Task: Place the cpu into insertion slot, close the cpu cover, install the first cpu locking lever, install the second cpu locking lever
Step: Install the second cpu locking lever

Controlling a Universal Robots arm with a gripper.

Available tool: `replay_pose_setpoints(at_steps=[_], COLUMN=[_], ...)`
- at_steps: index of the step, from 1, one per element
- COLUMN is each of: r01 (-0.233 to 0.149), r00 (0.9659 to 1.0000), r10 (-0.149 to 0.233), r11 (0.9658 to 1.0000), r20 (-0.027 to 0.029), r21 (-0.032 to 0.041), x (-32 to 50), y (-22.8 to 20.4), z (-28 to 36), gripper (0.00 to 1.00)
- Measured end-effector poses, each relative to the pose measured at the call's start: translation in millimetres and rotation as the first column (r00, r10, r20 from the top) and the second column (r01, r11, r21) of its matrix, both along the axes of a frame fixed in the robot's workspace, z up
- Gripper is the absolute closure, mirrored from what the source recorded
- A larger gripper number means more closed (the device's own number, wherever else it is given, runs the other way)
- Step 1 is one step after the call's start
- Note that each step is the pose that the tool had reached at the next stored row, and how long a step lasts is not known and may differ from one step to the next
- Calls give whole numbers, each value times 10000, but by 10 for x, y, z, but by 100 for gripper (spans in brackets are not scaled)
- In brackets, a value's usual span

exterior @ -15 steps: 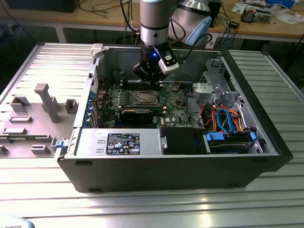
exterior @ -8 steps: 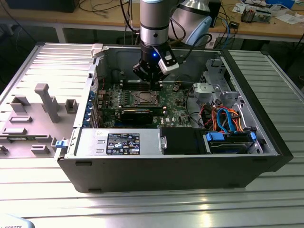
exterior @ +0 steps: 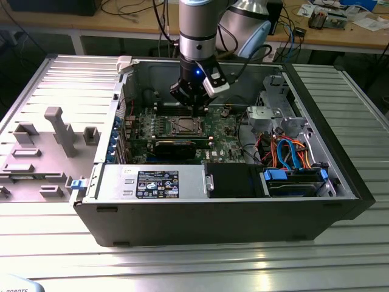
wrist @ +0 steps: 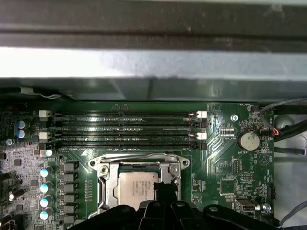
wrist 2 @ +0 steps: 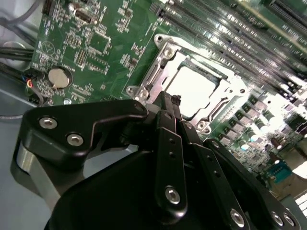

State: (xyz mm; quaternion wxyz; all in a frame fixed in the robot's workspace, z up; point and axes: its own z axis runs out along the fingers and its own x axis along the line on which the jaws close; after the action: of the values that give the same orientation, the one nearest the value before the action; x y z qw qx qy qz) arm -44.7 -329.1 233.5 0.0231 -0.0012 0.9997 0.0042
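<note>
Gripper (wrist 2: pixel 173 103) clenched, empty, just above the cover (wrist 2: pixel 158 62). Cpu (wrist: pixel 138 186) sits in the slot (wrist: pixel 106 184) beneath it, cover down.

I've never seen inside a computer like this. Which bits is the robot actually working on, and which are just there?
Part of the job:
- cpu, seated in the insertion slot
- cpu cover, down around the chip
- gripper, just above the socket

Just there:
- coin battery
- memory slots
- blue and orange cables
- grey moulded tray
</note>
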Motion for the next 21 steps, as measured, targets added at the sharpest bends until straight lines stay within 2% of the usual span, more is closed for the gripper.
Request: replay_pose_setpoints(at_steps=[1, 4, 9, 13, 17, 20, 21], r01=[0, 1, 2, 0, 0, 0, 1], r00=[10000, 10000, 10000, 10000, 10000, 10000, 10000], r10=[0, -1, -2, 0, 0, 0, -1], r11=[10000, 10000, 10000, 10000, 10000, 10000, 10000], r20=[-1, -1, -12, -22, -21, -21, -22], r21=[-1, 1, -2, -2, 0, 1, 0], x=[0, 0, 0, 0, 0, -1, -2], y=[-21, -40, -50, -50, -54, -96, -132], z=[0, 0, 6, 71, 74, 73, 72], gripper=[89, 89, 89, 89, 89, 89, 89])
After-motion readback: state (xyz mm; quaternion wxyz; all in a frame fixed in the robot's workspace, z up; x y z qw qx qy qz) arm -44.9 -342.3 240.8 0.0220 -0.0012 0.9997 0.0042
